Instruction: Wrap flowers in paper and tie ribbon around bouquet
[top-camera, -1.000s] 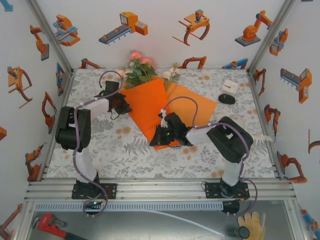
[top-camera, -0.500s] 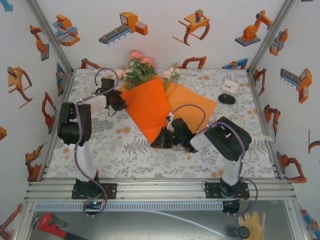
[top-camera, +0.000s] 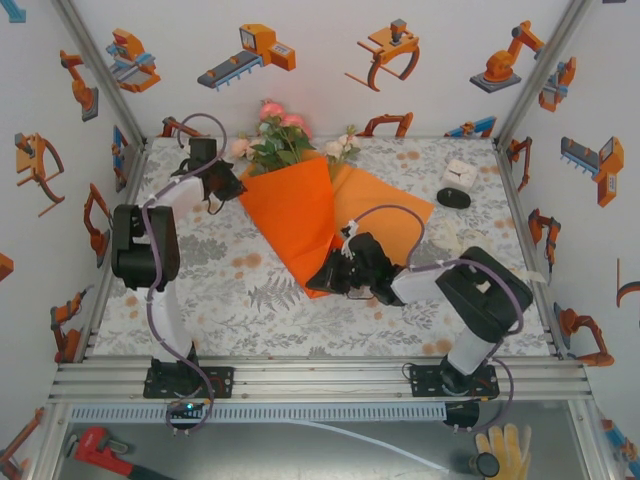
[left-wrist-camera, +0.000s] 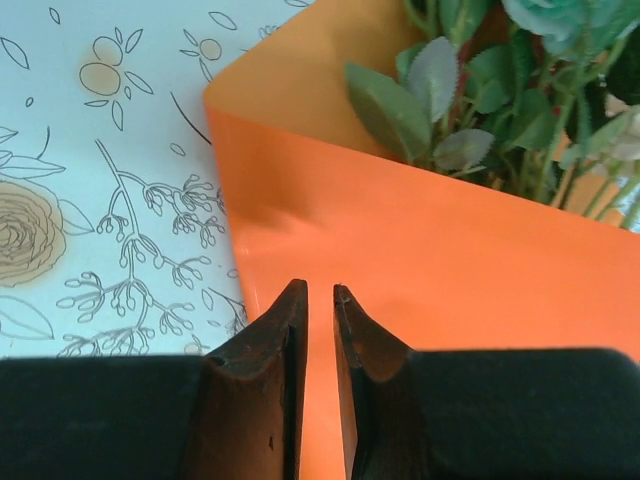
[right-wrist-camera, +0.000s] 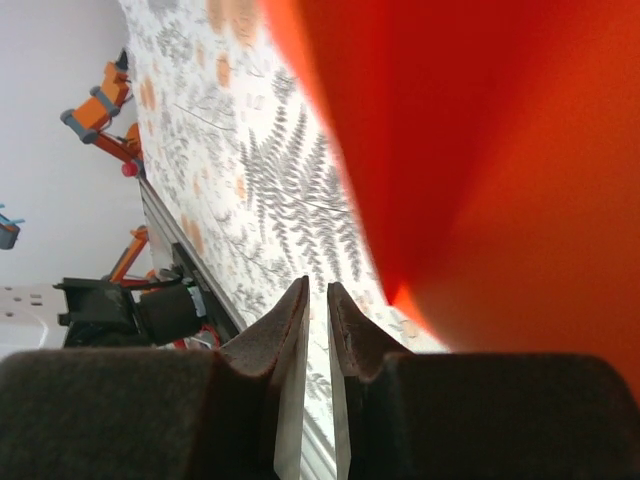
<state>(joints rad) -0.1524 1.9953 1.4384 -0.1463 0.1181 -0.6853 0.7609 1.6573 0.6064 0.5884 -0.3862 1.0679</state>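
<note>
The left gripper (left-wrist-camera: 320, 290) has its jaws almost together, with a thin slit between them and nothing in it. It hovers at the upper left edge of the orange paper (left-wrist-camera: 450, 270), beside the serrated green leaves of the flowers (left-wrist-camera: 430, 100). The right gripper (right-wrist-camera: 317, 288) is likewise narrowly ajar and holds nothing. It sits just beside the paper's pointed near end (right-wrist-camera: 480, 150), over the fern-print cloth (right-wrist-camera: 270, 190). The sheet looks light, thin and smooth, so it is likely to crease, spring open or slide on the cloth. A pinch on a free edge or corner should serve better than pressing on the flat face. The stems inside seem thin and easily crushed, so any hold on the bundle belongs at its narrow waist. From above, the half-rolled cone (top-camera: 295, 215) lies on the table with its long axis running near to far. Its tip points toward the arm bases, and its wide mouth and pink blooms (top-camera: 280, 125) face the far wall. A loose flap spreads to the right.
</note>
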